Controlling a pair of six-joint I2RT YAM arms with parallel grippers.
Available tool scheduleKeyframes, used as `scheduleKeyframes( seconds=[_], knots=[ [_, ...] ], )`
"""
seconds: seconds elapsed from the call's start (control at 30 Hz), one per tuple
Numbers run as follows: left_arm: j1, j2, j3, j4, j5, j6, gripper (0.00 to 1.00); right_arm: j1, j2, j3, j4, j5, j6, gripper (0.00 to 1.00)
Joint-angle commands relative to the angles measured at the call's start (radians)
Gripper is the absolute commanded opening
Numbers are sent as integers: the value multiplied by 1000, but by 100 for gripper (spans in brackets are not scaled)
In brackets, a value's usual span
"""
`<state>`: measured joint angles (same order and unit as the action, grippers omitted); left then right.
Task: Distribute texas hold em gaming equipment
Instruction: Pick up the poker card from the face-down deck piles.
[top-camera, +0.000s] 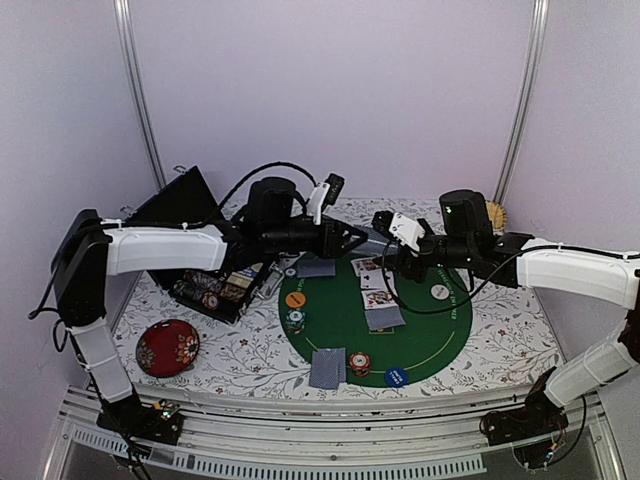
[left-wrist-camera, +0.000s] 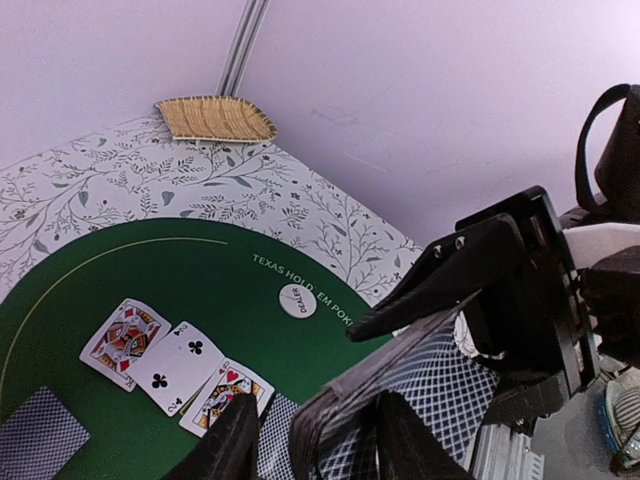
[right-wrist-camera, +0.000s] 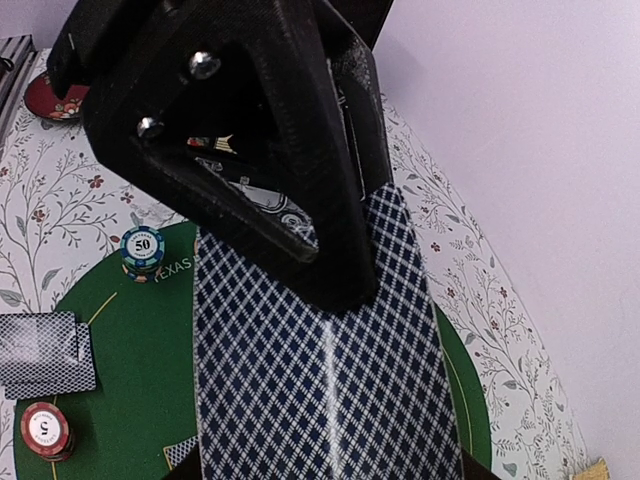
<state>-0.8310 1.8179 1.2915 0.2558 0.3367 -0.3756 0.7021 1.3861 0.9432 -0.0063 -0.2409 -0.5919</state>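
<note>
Hands meet above the far rim of green mat (top-camera: 440, 345). Right hand (top-camera: 386, 250) is clamped on face-down cards (right-wrist-camera: 300, 380), which are held clear of the mat. Left hand (top-camera: 357, 240): fingers (left-wrist-camera: 235, 440) straddle the cards' other end; cannot tell whether they grip. On the mat: three face-up cards (left-wrist-camera: 170, 365) on its far half, white dealer disc (left-wrist-camera: 297, 300) toward its right side, red chip stack (top-camera: 359, 363) at its near edge.
</note>
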Motion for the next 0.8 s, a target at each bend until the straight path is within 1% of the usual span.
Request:
scheduleKeyframes(
  seconds=[0.0,0.2,0.27,0.43,0.53,0.77],
  knots=[
    [6,-39,-40,-20,-43,14,40,6,-34,3,47,7,-2,46],
    [10,-82,-77,-11,-66,11,40,6,-32,2,42,21,-2,46],
    [9,-87,-83,-6,-58,9,38,6,-31,5,42,22,-1,46],
    [10,-112,-104,-2,-48,2,17,4,-31,11,42,30,-1,46],
    [10,-139,-124,2,-54,-1,0,-1,-32,12,39,31,1,46],
    [18,-228,-196,32,-66,-33,0,-49,-32,9,42,37,31,46]
  ],
)
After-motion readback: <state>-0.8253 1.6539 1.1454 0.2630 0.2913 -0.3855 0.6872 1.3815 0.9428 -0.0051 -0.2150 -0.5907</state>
